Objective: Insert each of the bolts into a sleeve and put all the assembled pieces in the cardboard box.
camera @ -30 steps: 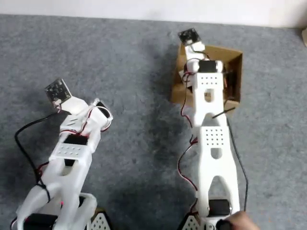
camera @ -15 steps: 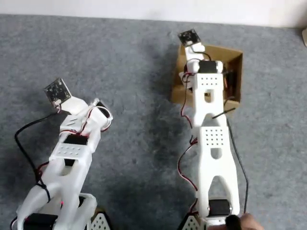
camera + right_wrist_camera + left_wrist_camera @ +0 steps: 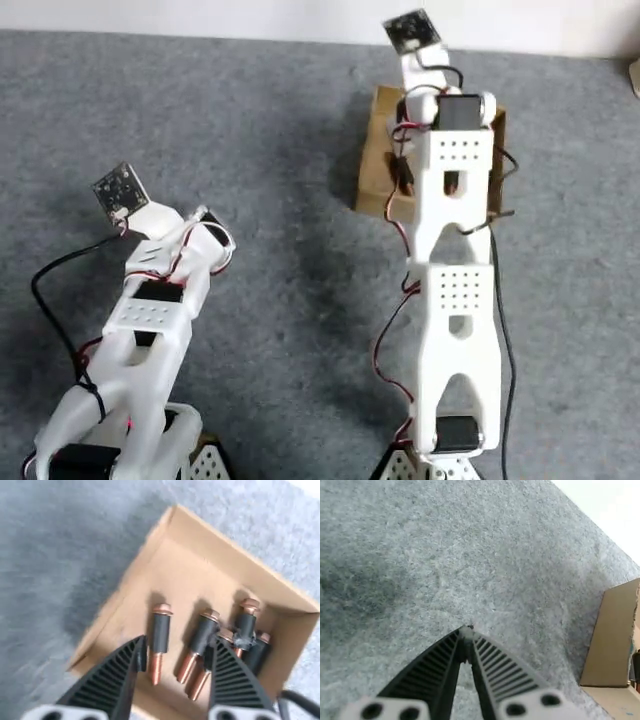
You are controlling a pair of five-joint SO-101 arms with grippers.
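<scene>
While the high camera is looking down, right arm: the white jointed right arm is reaching out above the brown open-topped cardboard box and is covering most of its opening.
Left arm, high view: the white jointed left arm is sitting well apart from the box, over the grey felt surface.
Left gripper, left wrist view: the black ribbed left gripper is pressing its jaws together at the tips, gripping nothing, and is hanging above the felt.
Box, left wrist view: one outer wall of the cardboard box is showing well apart from this gripper.
Right gripper, right wrist view: the black ribbed right gripper is holding its jaws wide apart, carrying nothing, above the box.
Assembled pieces, right wrist view: the assembled pieces, black cylindrical sleeves with copper-coloured bolts through them, are lying on the box floor. One is lying alone; the others are bunching toward one corner, so their count is not reading clearly.
Step in hand, judged: release is looking complete, since every piece is lying free of the jaws; the right arm is likely due to clear the box, and the task is nearing its end.
Doing it well: the arm should be lifting straight up, keeping the jaws spread and off the cardboard walls, so that no finger is catching a bolt head or dragging the light box across the felt.
</scene>
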